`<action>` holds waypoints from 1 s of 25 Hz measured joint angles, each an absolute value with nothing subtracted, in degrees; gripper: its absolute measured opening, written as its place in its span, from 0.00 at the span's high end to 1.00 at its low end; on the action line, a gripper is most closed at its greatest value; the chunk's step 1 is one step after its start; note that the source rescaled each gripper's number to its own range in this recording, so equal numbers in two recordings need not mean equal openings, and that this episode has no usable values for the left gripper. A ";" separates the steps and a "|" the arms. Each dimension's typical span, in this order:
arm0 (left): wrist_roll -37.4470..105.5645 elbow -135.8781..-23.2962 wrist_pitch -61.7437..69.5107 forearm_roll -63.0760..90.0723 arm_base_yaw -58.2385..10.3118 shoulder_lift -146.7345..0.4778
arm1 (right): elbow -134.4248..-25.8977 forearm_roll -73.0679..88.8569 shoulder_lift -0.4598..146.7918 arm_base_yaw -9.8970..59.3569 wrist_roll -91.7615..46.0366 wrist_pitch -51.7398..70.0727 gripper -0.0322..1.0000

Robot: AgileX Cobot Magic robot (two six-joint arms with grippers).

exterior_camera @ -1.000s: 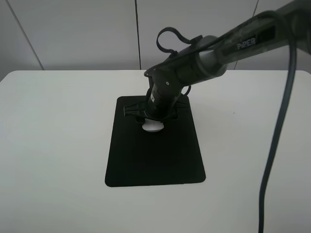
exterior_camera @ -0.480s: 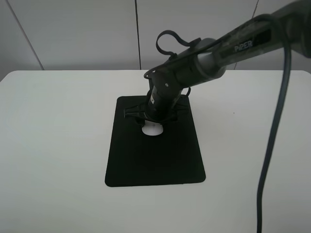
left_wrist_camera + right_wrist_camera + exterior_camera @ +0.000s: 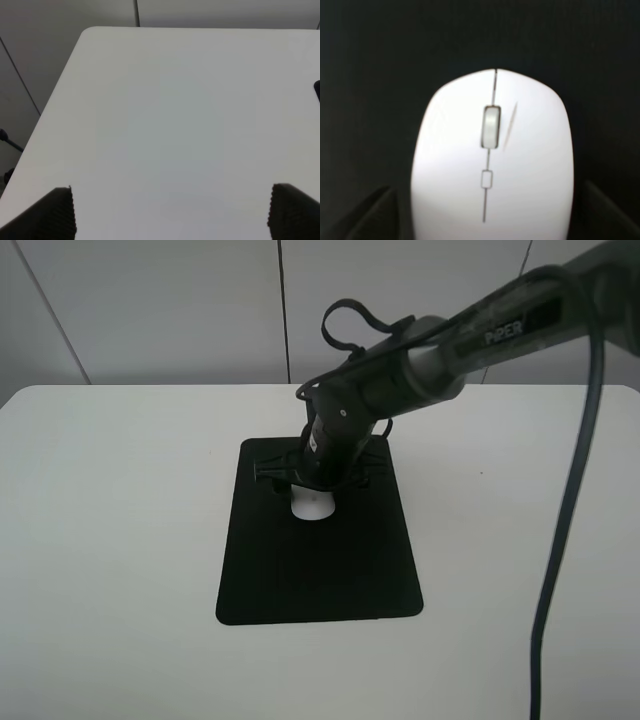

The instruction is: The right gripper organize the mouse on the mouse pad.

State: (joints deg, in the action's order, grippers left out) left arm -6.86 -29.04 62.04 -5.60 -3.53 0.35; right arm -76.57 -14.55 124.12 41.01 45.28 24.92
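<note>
Atop matte black mouse pad (image 3: 320,570), white oval mouse (image 3: 313,507) nudged nearer; black claw right gripper (image 3: 319,480) splayed apart; task nearly done.

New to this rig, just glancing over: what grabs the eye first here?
A white mouse sits on the far half of the black mouse pad, in the middle of the white table. The right pincer hangs just over it, fingers straddling its sides with gaps showing in the wrist view.
</note>
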 joint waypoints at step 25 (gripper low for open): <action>-6.86 -29.04 62.04 -5.60 -3.53 0.35 | -61.55 -4.77 94.55 20.47 22.80 36.88 0.37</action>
